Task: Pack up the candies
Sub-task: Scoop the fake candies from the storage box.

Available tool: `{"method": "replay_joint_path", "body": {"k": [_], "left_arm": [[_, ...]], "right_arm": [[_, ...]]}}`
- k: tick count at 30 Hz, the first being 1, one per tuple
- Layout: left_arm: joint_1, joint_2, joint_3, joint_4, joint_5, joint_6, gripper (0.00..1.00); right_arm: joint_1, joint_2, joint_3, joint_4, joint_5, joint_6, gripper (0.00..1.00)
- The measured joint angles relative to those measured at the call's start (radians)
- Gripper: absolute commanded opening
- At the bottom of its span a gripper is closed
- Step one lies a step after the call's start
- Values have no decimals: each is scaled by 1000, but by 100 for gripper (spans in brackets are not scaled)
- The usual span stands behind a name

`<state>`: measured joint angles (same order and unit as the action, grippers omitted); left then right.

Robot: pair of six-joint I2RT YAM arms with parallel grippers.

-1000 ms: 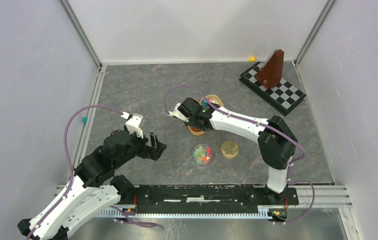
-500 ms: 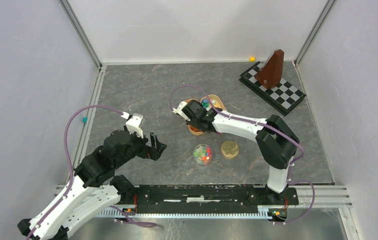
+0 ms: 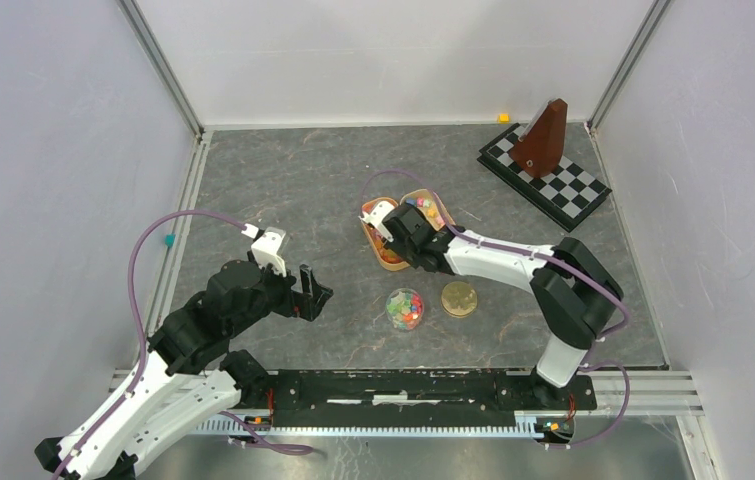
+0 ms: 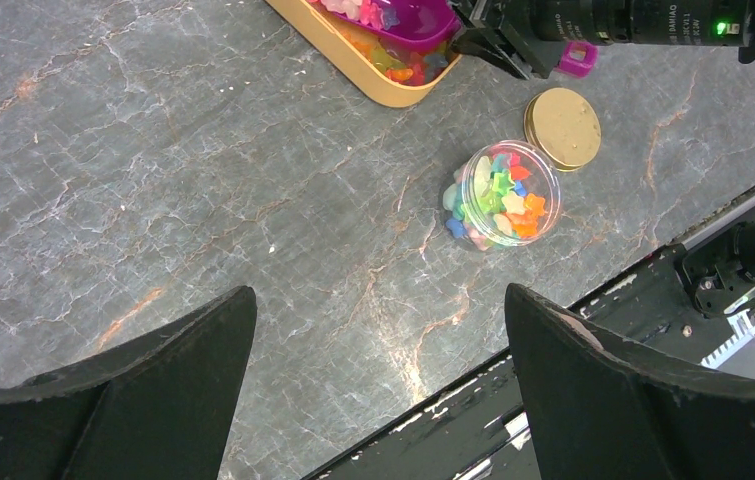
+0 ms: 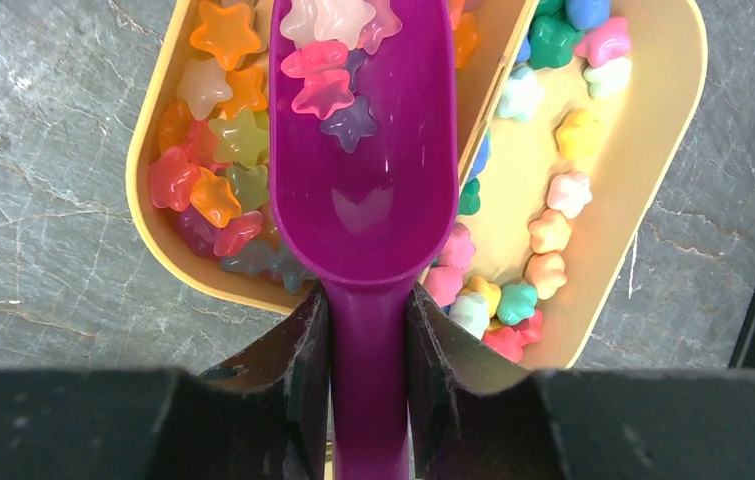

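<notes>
My right gripper (image 5: pixel 368 340) is shut on the handle of a purple scoop (image 5: pixel 363 190). The scoop's bowl carries a few pink, white and purple star candies (image 5: pixel 328 85) and hangs over the left of two yellow trays (image 5: pixel 143 200); the right tray (image 5: pixel 678 150) lies alongside. Both trays hold loose star-shaped candies. In the top view the right gripper (image 3: pixel 400 232) is over the trays (image 3: pixel 390 264). A clear jar (image 3: pixel 404 308) filled with candies stands in front of them, its gold lid (image 3: pixel 459 298) beside it. My left gripper (image 4: pixel 378 300) is open and empty, left of the jar (image 4: pixel 498 195).
A checkered board (image 3: pixel 568 190) with a brown pyramid-shaped object (image 3: pixel 540 140) sits at the back right. A small orange cube (image 3: pixel 503 117) lies by the back wall. A teal bit (image 3: pixel 168 240) rests on the left rail. White walls enclose the table.
The right wrist has turned and dropped a little over the trays with the scoop, uncovering more of the left tray in the top view. The left arm has not moved.
</notes>
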<state>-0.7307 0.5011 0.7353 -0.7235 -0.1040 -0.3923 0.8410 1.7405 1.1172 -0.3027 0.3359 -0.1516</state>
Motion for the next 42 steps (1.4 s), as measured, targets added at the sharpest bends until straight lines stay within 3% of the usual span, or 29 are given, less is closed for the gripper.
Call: {"method": "replay_joint_path", "body": {"k": [27,42], "left_arm": [[0,49,1,0,6,0,100],[0,151,73,43,109,0,100]], "right_arm": [[-31,-374,-274,160,-126,30,0],[-32,-692,-385,143,-334,-95,0]]}}
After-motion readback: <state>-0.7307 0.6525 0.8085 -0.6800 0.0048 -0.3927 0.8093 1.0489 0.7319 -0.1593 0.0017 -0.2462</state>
